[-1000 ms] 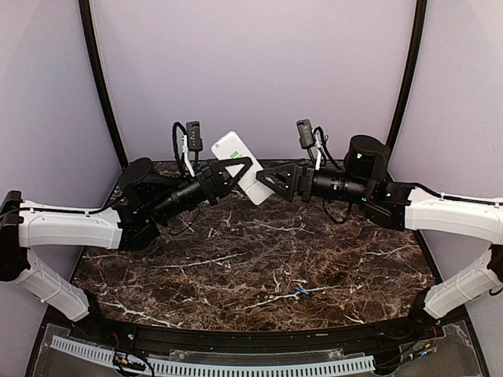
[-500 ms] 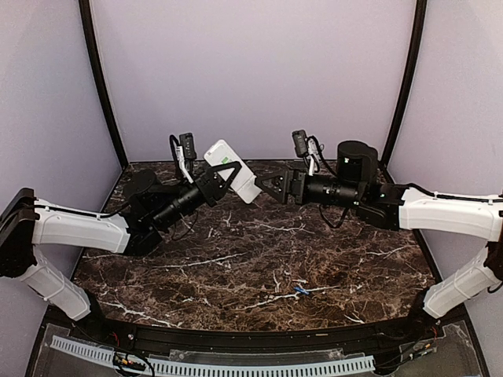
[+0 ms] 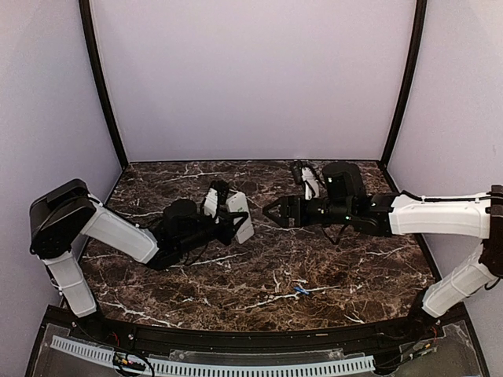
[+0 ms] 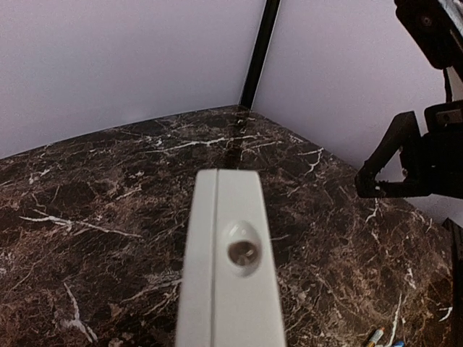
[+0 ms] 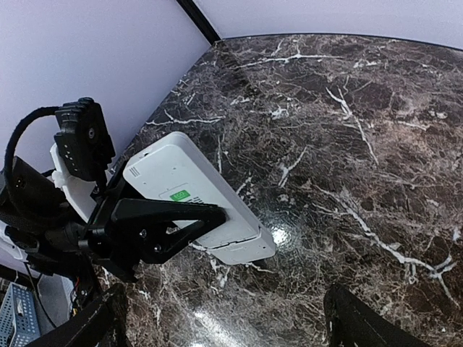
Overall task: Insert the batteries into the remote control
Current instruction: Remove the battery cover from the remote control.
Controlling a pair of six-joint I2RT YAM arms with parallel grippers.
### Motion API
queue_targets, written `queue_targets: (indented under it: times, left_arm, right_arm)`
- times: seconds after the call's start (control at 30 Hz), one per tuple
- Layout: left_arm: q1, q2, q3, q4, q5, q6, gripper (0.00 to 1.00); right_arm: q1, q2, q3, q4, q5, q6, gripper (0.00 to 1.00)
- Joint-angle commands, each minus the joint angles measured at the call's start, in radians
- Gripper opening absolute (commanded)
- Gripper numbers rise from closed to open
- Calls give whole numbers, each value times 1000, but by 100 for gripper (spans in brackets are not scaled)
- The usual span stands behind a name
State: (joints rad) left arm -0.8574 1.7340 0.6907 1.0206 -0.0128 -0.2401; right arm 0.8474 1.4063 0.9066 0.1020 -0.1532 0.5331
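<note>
My left gripper (image 3: 234, 221) is shut on the white remote control (image 3: 238, 214) and holds it low over the dark marble table, tilted, with its lower end close to the surface. The right wrist view shows the remote's back (image 5: 189, 194), with a green label and a seam near its lower end, and a black left finger (image 5: 165, 219) across it. In the left wrist view I see only its narrow edge (image 4: 231, 275). My right gripper (image 3: 273, 213) is open and empty, just right of the remote. Two small blue batteries (image 3: 301, 290) lie on the table near the front, also showing in the left wrist view (image 4: 382, 337).
The marble table (image 3: 354, 259) is enclosed by lilac walls with black corner posts (image 3: 399, 86). A black rail and a white slotted strip (image 3: 236, 365) run along the near edge. The right arm (image 4: 416, 155) stands at the right of the left wrist view.
Both arms have come down from mid-air toward the table. The left gripper has carried the remote down and forward, and the right gripper has dropped alongside it, still open.
</note>
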Motion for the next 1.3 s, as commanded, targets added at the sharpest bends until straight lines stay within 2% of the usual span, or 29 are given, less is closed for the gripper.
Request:
queue_targets:
  times: [0.0, 0.2, 0.33, 0.53, 0.73, 0.87, 0.97, 1.23, 1.27]
  left_arm:
    - [4, 47, 23, -9, -7, 134, 0]
    - [-10, 67, 43, -50, -9, 287, 0]
    - [-35, 88, 44, -77, -65, 384, 0]
    - [-40, 125, 34, -90, -111, 423, 0]
    - [-40, 83, 56, -98, -76, 240, 0]
    - [-40, -2, 87, -121, -36, 71, 0]
    - [-40, -52, 97, -127, -34, -35, 0]
    - [-40, -149, 92, -191, -53, -98, 0]
    - [-40, -154, 96, -198, -52, -132, 0]
  right_arm:
    - [-7, 27, -31, -14, 22, -10, 91]
    - [-7, 42, -45, -24, 26, -33, 91]
    - [-7, 66, -46, -30, 21, -53, 90]
    - [-7, 98, -34, -53, 12, -65, 89]
    - [-7, 96, -44, -26, -11, -94, 89]
    - [3, 76, -78, 85, -24, -156, 88]
    - [32, 74, -130, 223, 23, -262, 88]
    - [55, 140, -140, 319, 22, -373, 91]
    - [71, 145, -144, 344, 48, -398, 97]
